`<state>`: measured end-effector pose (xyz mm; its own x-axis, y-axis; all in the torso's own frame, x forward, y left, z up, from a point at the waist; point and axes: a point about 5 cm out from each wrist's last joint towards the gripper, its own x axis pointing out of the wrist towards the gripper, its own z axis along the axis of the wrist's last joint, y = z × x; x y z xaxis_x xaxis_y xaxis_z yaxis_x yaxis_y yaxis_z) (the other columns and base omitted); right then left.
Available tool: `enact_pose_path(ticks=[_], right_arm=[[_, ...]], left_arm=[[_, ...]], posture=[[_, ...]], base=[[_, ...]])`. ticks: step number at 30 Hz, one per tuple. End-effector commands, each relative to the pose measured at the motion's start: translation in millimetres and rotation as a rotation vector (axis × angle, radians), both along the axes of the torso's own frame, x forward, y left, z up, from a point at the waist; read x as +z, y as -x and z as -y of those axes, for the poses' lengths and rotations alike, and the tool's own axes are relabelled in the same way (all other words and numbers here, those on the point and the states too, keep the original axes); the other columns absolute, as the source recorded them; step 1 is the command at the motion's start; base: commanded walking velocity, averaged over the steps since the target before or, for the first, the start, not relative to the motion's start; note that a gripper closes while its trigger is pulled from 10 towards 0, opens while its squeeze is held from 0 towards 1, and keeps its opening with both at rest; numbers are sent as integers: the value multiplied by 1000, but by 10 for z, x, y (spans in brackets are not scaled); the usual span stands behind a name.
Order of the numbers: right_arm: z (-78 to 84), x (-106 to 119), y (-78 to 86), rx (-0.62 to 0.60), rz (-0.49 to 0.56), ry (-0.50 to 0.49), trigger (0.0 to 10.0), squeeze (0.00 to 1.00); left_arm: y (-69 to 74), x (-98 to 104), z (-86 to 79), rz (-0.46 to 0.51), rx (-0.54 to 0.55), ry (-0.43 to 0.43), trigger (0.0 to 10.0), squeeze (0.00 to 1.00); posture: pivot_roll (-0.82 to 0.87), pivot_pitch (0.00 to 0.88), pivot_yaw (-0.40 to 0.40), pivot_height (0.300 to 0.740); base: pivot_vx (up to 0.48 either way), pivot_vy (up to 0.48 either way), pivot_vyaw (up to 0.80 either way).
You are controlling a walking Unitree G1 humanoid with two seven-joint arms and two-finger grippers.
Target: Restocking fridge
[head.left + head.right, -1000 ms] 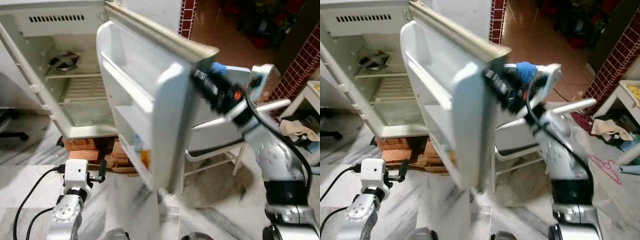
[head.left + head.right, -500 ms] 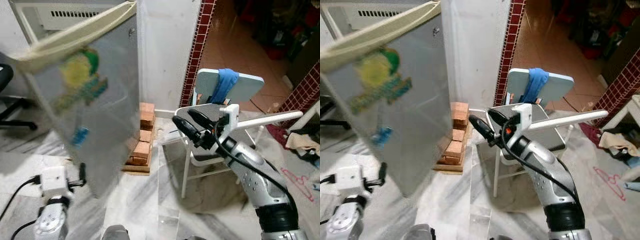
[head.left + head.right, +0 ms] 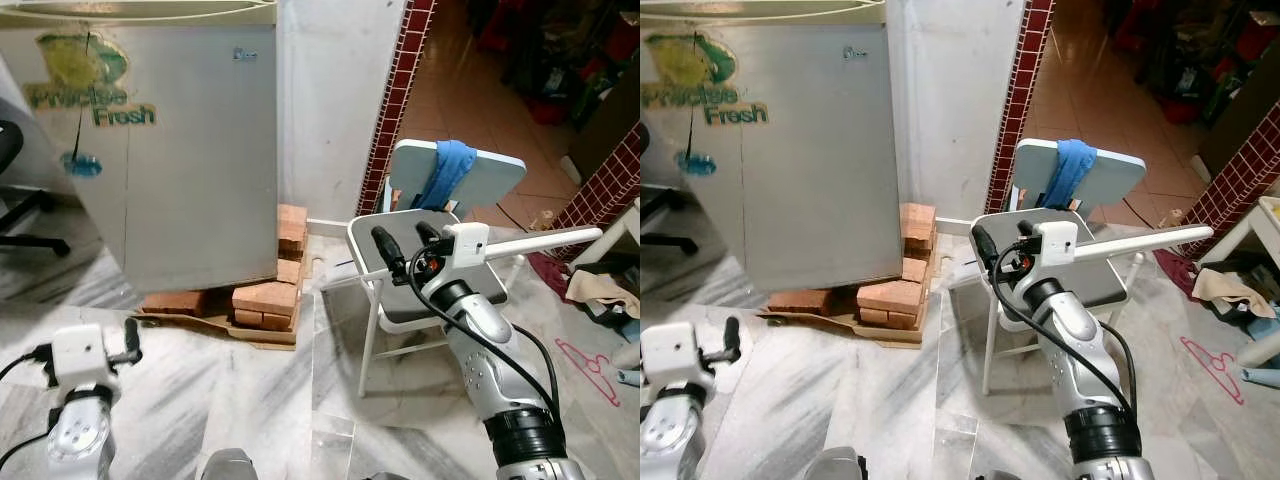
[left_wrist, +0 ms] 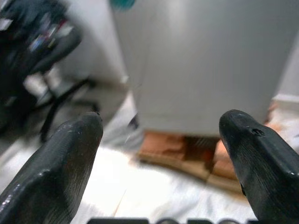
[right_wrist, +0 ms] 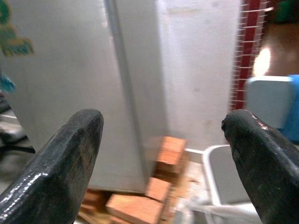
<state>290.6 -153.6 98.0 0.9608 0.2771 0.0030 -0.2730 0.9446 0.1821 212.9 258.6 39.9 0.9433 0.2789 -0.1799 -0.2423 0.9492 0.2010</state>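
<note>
Fingers spread and empty on the right gripper (image 3: pixel 405 243), raised over the chair (image 3: pixel 400 290); left gripper (image 4: pixel 161 154) likewise (low), facing the shut fridge (image 3: pixel 150 150)

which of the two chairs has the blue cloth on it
The pale plastic chair by the right gripper, cloth draped over its backrest. The black office chair beside the fridge has none.

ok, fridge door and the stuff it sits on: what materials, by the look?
Fridge door: looks like painted sheet metal, matte grey, flat, with a printed sticker; can't confirm. Base: red clay bricks, rough and blocky, on what seems a flattened cardboard sheet, tan with a ragged edge.
</note>
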Motion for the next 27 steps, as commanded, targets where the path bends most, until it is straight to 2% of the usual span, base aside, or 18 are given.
enact_pose_path(ticks=[1, 2, 3, 4, 7, 10, 19, 27], right_arm=[[65, 0, 35, -64, 19, 28, 10000, 0], [65, 0, 35, -64, 19, 28, 10000, 0], [76, -61, 85, -103, 9, 29, 10000, 0], [76, -61, 85, -103, 9, 29, 10000, 0], [39, -150, 192, -136, -2, 15, 10000, 0], [23, -170, 250, -137, 6, 27, 10000, 0], [25, -213, 328, -156, 11, 38, 10000, 0], [1, -226, 329, -125, 12, 42, 10000, 0]], left_arm=[[-116, 114, 143, 49, -83, -13, 10000, 0], [-116, 114, 143, 49, -83, -13, 10000, 0], [-191, 163, 286, 74, -154, -2, 10000, 0], [-191, 163, 286, 74, -154, -2, 10000, 0], [-278, 225, 530, 105, -253, 25, 10000, 0], [-292, 257, 623, 123, -292, 43, 10000, 0], [-317, 249, 724, 122, -318, 71, 10000, 0], [-327, 219, 676, 102, -291, 59, 10000, 0]], posture=[[110, 0, -45, 740], [110, 0, -45, 740], [97, 0, -35, 740], [97, 0, -35, 740], [77, 0, -17, 740], [66, 0, -7, 740], [46, 0, 7, 740], [46, 0, 5, 740]], base=[[0, 0, 0], [0, 0, 0], [0, 0, 0], [0, 0, 0], [0, 0, 0], [0, 0, 0], [0, 0, 0], [0, 0, 0]])
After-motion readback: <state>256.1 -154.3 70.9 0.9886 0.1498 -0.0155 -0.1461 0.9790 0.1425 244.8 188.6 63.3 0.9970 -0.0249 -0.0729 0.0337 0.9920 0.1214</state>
